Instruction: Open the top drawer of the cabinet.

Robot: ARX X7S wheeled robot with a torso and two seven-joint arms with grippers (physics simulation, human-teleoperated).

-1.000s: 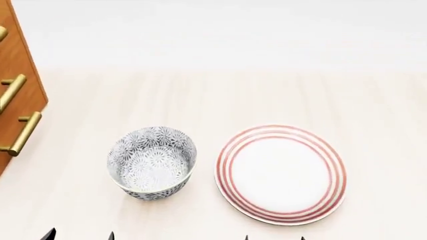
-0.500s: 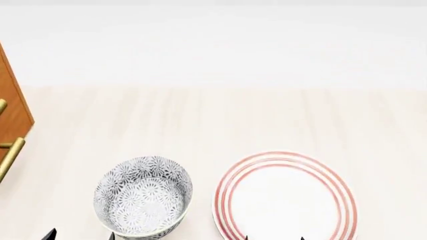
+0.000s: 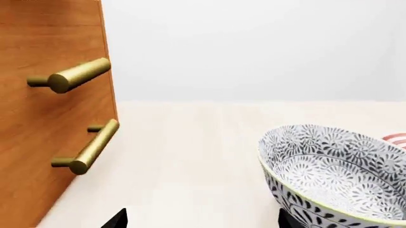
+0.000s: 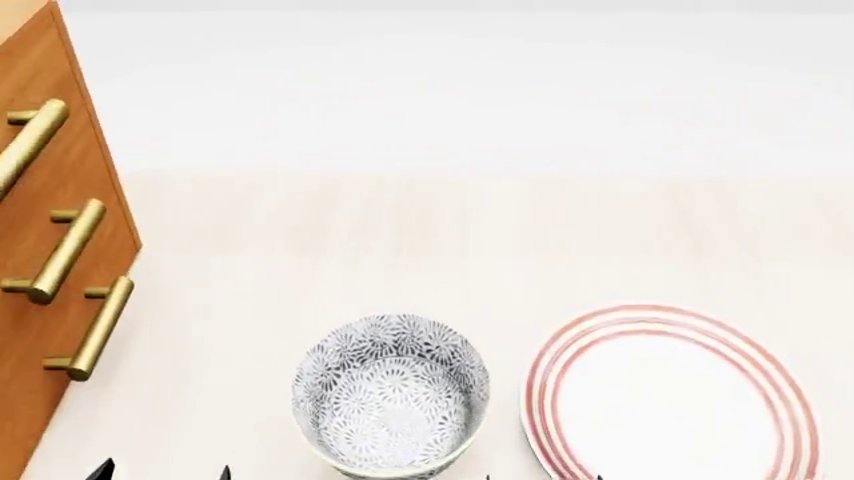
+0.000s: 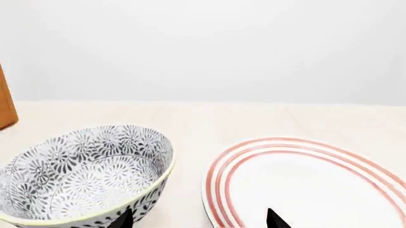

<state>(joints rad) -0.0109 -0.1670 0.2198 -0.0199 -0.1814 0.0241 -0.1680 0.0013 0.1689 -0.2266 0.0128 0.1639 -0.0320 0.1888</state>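
Observation:
The cabinet stands at the left edge of the head view, orange-brown, with three brass bar handles showing. The uppermost handle sits just below the cabinet's top edge, on the top drawer, whose front is flush with the others. In the left wrist view the cabinet shows two handles, the higher handle and the lower handle. My left gripper is open and empty, well short of the cabinet; it also shows in the head view. My right gripper is open and empty.
A grey patterned bowl stands on the pale surface in front of me, close to my left gripper's one fingertip. A white plate with red rings lies to its right. The bowl and plate lie just ahead of my right gripper.
The head view has swung left: the cabinet shows more with three handles, and the bowl and plate have shifted right and lower in the picture. Both grippers stay at the bottom edge.

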